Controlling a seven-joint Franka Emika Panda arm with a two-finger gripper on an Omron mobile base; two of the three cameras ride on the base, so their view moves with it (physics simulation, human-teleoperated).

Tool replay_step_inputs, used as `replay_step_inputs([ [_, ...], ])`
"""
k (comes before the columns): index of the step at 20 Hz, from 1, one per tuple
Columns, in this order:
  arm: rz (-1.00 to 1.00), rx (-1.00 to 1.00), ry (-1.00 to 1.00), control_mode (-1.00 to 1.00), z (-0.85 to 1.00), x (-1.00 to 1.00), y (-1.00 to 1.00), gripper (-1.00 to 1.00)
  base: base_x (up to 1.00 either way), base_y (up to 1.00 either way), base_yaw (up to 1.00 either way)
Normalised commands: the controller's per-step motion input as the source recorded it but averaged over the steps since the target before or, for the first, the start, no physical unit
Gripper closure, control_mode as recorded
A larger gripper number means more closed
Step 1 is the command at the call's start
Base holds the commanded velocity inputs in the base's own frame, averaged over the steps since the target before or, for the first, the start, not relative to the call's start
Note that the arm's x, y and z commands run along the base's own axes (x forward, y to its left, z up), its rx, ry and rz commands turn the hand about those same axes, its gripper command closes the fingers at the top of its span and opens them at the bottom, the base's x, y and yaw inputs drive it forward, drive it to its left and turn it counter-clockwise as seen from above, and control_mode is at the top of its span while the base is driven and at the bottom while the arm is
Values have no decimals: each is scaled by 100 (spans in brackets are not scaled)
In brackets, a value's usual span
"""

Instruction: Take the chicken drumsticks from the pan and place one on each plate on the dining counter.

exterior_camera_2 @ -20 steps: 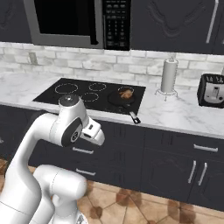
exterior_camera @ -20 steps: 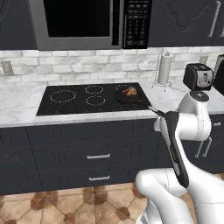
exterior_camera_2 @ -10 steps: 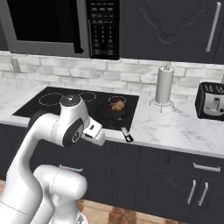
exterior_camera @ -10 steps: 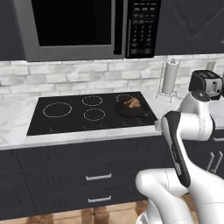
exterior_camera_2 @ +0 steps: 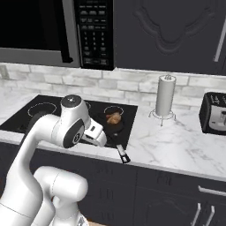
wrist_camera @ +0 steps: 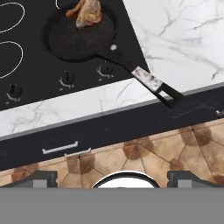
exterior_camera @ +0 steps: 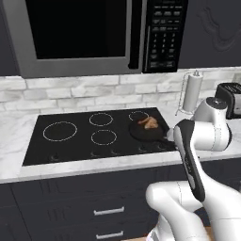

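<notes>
The black pan (wrist_camera: 78,37) sits on the cooktop's right burner, and its long handle (wrist_camera: 148,81) runs out over the worktop's front edge. The chicken drumsticks (wrist_camera: 87,11) lie together in the pan, golden brown. The pan (exterior_camera: 145,132) and the drumsticks (exterior_camera: 149,123) also appear just left of my arm, and again as pan (exterior_camera_2: 112,127) and drumsticks (exterior_camera_2: 114,118). My gripper (wrist_camera: 113,178) hangs open in front of the worktop, above the floor, short of the pan, holding nothing. The plates and the dining counter are out of view.
A black cooktop (exterior_camera: 70,141) is set into the marble worktop (exterior_camera_2: 176,141). A paper towel roll (exterior_camera_2: 165,95) and a toaster (exterior_camera_2: 215,113) stand to the right. A microwave (exterior_camera: 94,33) hangs overhead. Dark drawers (wrist_camera: 65,146) lie below the front edge.
The whole picture has shifted and grown: the base has driven closer to the worktop. The pan and drumsticks lie as before, and the gripper stays open.
</notes>
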Motion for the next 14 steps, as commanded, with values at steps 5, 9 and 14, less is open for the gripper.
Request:
replay_step_inputs([
  [5, 0, 0, 0, 100, 0, 0, 0, -100, 54, 0, 0],
  [9, 0, 0, 0, 100, 0, 0, 0, -100, 47, 0, 0],
  [14, 0, 0, 0, 100, 0, 0, 0, -100, 30, 0, -3],
])
